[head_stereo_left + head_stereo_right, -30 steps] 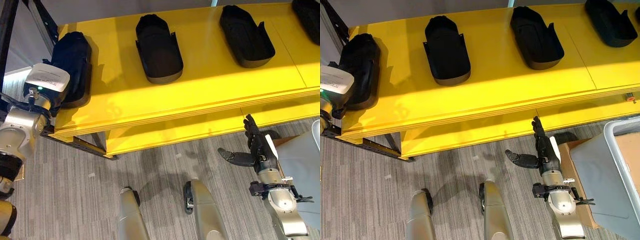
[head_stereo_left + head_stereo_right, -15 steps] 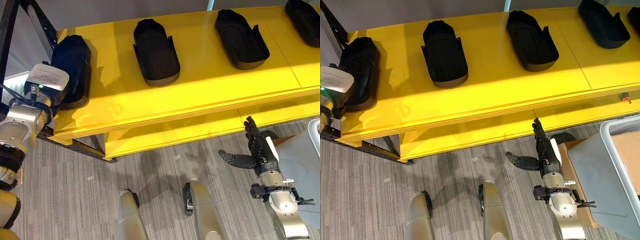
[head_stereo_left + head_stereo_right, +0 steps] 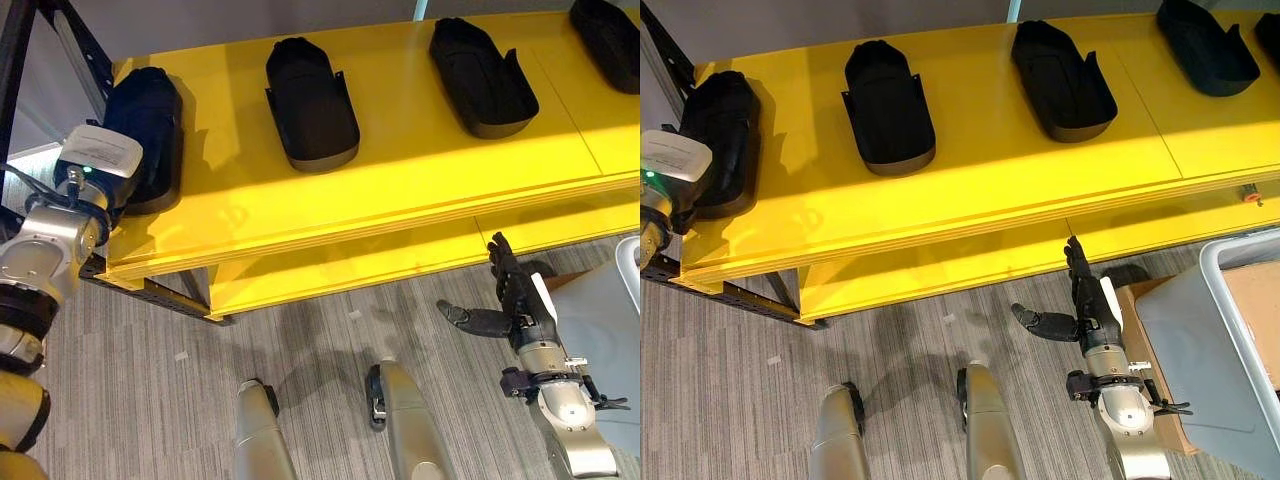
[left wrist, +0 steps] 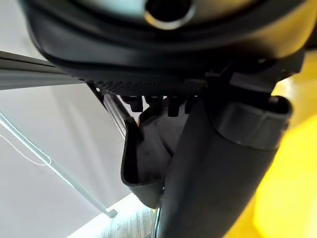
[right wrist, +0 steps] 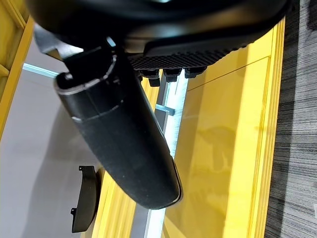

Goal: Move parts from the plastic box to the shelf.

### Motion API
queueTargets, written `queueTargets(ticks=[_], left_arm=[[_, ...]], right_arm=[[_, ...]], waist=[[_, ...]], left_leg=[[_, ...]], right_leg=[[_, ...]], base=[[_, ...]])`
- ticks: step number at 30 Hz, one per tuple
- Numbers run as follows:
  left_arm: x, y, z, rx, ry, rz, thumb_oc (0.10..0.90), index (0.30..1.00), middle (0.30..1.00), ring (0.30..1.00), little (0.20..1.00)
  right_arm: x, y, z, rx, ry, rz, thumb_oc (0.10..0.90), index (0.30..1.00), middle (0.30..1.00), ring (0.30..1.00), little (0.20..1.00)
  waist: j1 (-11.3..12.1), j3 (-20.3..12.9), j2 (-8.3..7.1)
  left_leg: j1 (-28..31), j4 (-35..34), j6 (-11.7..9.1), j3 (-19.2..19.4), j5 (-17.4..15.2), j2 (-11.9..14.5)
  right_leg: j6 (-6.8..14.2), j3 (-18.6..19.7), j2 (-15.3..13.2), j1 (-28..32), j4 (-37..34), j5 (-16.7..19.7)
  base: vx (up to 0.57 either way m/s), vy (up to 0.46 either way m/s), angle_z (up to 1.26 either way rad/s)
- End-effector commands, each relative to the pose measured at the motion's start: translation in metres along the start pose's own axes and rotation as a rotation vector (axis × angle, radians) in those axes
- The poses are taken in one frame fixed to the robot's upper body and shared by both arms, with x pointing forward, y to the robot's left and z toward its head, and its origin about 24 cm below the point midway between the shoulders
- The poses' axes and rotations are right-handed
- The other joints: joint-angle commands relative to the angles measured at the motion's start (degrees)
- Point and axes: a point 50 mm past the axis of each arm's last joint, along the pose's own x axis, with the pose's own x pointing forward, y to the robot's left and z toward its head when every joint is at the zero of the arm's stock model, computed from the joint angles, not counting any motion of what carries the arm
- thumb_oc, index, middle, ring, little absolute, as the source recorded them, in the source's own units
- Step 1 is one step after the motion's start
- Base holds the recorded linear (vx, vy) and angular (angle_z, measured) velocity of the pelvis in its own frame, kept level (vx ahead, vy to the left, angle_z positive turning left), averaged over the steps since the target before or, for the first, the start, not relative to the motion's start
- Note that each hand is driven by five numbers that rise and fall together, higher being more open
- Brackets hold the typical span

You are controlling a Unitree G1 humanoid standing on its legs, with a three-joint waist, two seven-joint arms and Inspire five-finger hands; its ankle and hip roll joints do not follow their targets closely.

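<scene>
A long yellow shelf [image 3: 400, 190] carries several black moulded parts. The far-left part [image 3: 145, 130] lies at the shelf's left end, and my left arm reaches up to it. In the left wrist view my left hand [image 4: 213, 163] has its thumb alongside that part [image 4: 141, 163], with its fingers straight above it. My right hand [image 3: 515, 300] hangs open and empty below the shelf's front edge, thumb spread to the side. The grey plastic box [image 3: 1220, 340] stands low at the right, beside that hand.
Four more black parts [image 3: 310, 100] [image 3: 480, 75] [image 3: 605, 25] lie spaced along the shelf top. A black metal frame [image 3: 150, 290] juts out under the shelf's left end. A cardboard piece [image 3: 1135, 320] sits by the box. Grey carpet covers the floor.
The camera view shifted slightly a second ago. My left wrist has edged a little up and right at the far-left part. The right hand has stayed still.
</scene>
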Motion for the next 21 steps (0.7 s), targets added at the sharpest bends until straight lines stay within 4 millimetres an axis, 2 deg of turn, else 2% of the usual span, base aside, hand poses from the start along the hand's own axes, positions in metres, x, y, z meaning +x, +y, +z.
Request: queueTargets(ticks=[1,21], left_arm=[[0.006,0.079,-0.017,-0.099,0.081,0.277,0.900,1.000,1.000,1.000,1.000],[0.004,0.092,-0.016,-0.097,0.070,0.331,0.900,1.000,1.000,1.000,1.000]], right_arm=[[0.009,-0.012,0.047,-0.010,-0.260,-0.018,0.900,1.000,1.000,1.000,1.000],[0.008,-0.013,0.043,-0.008,-0.243,-0.015,0.900,1.000,1.000,1.000,1.000]], waist=[[-1.1,-2.8,1.27],[-1.1,-2.6,1.27]], left_leg=[[3.0,1.7,4.3,2.8,-4.4,0.8],[3.0,2.3,4.4,2.7,-4.6,0.8]], right_leg=[[2.6,3.4,-1.8,4.4,-5.3,1.1],[2.6,3.5,-1.8,4.4,-4.7,1.0]], base=[[0.00,0.000,0.00],[0.00,0.000,0.00]])
